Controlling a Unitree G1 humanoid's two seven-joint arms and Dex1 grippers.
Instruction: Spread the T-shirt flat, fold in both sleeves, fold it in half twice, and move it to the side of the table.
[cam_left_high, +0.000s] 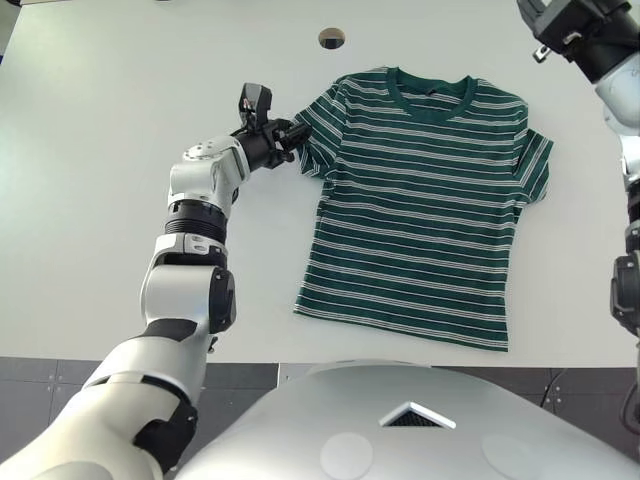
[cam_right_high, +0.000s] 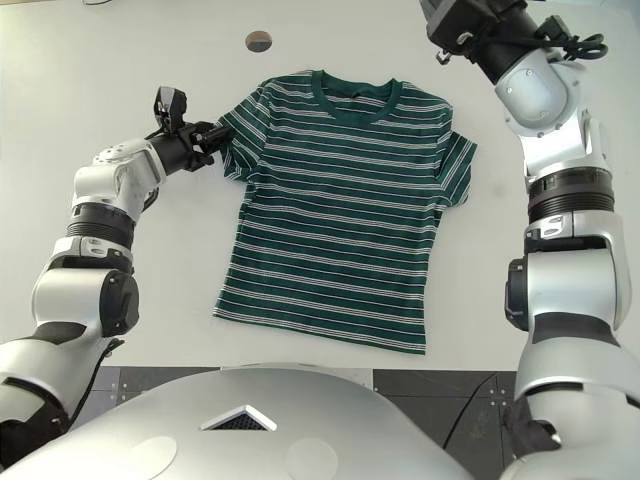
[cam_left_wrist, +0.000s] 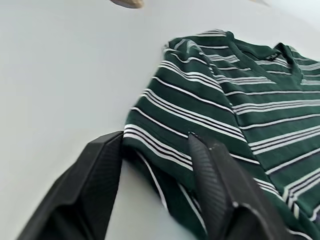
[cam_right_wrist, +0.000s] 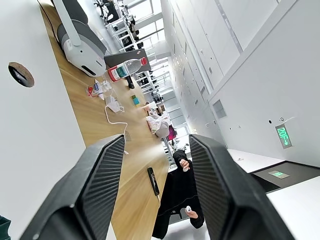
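Observation:
A dark green T-shirt (cam_left_high: 420, 200) with thin white stripes lies spread flat on the white table (cam_left_high: 100, 120), collar toward the far edge. Both short sleeves lie out to the sides. My left gripper (cam_left_high: 290, 136) is low at the shirt's left sleeve (cam_left_high: 320, 135). Its two black fingers (cam_left_wrist: 215, 175) stand open on either side of the sleeve's hem (cam_left_wrist: 150, 150). My right gripper (cam_right_wrist: 156, 140) is open with nothing in it. It is held high above the table's far right corner, off the shirt, its arm (cam_right_high: 535, 90) rising at the right.
A round cable hole (cam_left_high: 331, 38) sits in the table beyond the collar. Bare white tabletop stretches to the left of the shirt and along the right side. The table's front edge (cam_left_high: 250, 362) runs just below the shirt's hem.

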